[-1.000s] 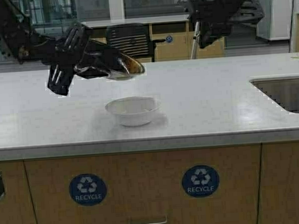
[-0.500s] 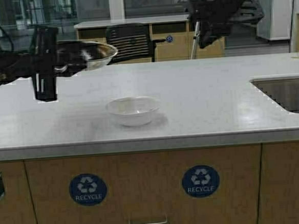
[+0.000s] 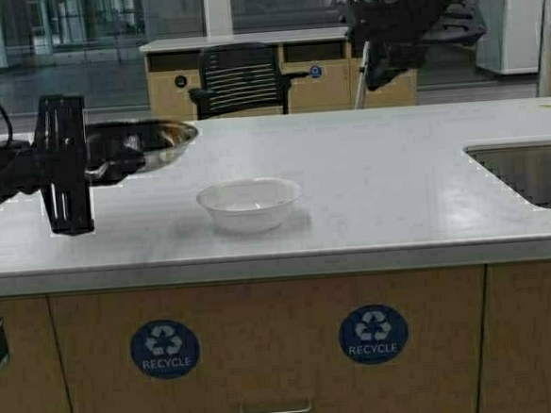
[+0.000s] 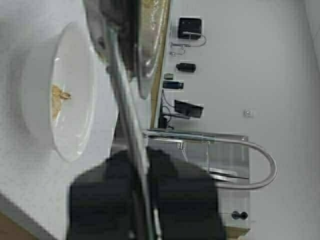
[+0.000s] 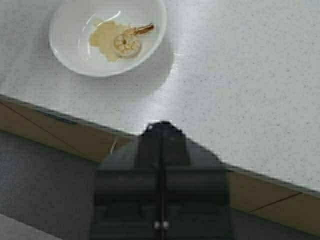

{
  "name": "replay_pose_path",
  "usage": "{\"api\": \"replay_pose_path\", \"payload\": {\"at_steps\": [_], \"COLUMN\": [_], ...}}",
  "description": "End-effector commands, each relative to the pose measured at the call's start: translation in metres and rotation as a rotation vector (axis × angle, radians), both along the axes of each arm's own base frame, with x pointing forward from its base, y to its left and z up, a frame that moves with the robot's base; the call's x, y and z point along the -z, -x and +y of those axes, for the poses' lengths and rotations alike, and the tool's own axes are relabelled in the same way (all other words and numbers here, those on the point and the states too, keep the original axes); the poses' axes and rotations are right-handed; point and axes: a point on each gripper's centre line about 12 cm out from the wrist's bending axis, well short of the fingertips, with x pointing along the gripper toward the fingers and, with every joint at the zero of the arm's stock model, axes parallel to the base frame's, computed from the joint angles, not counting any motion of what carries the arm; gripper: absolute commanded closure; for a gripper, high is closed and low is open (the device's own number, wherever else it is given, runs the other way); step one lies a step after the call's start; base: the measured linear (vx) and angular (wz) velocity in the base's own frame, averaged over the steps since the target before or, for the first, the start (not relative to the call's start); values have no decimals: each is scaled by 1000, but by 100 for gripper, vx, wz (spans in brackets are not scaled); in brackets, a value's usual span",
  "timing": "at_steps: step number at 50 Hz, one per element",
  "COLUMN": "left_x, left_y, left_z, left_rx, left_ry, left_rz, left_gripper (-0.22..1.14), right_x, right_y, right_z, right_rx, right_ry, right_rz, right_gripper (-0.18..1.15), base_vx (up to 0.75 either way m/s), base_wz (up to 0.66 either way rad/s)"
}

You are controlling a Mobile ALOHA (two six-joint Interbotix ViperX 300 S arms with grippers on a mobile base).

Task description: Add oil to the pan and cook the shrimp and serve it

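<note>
High view shows the left gripper (image 3: 112, 166) out at the left of the white counter (image 3: 397, 188), its jaws clenched on the short handle of the steel pan (image 3: 153, 144), which it holds level above the counter, to the left of and a little behind the small white bowl (image 3: 250, 204). That bowl stands on the counter near its front edge, much nearer to the pan than to the sink (image 3: 529, 175) set into the counter at the right. The right gripper (image 3: 382, 43) hangs high over the front edge of the counter, well apart from the bowl and the pan. From the right wrist view its fingers (image 5: 161, 150) lie pressed together with nothing between them, and below them the bowl (image 5: 107, 35) holds the shrimp (image 5: 127, 44), a small curled tan piece lying in a thin pool of yellowish oil (image 5: 105, 37). The left wrist view shows the pan (image 4: 145, 45) edge-on beside the bowl (image 4: 65, 95), with the shrimp (image 4: 60, 95) inside it. A black office chair (image 3: 238, 77) stands beyond the counter.
</note>
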Motion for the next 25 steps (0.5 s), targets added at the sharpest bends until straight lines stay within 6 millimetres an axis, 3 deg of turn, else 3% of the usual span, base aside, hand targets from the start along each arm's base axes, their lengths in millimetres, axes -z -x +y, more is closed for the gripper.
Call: {"api": "replay_pose_path", "payload": {"at_steps": [1, 25], "left_x": [1, 43], "left_y": [1, 8], "left_z": [5, 7], "left_rx": [-29, -44], "left_ry": [37, 56], "left_rz": [-57, 2], "left_gripper": [88, 88], "right_x": [-10, -6], "right_y": [-3, -3], "right_z": [2, 2], "right_rx": [0, 0], "right_ry": [-14, -9], "right_rz": [-30, -21], "right_gripper": [92, 92], "base_vx": [0, 0], "base_wz": [0, 0]}}
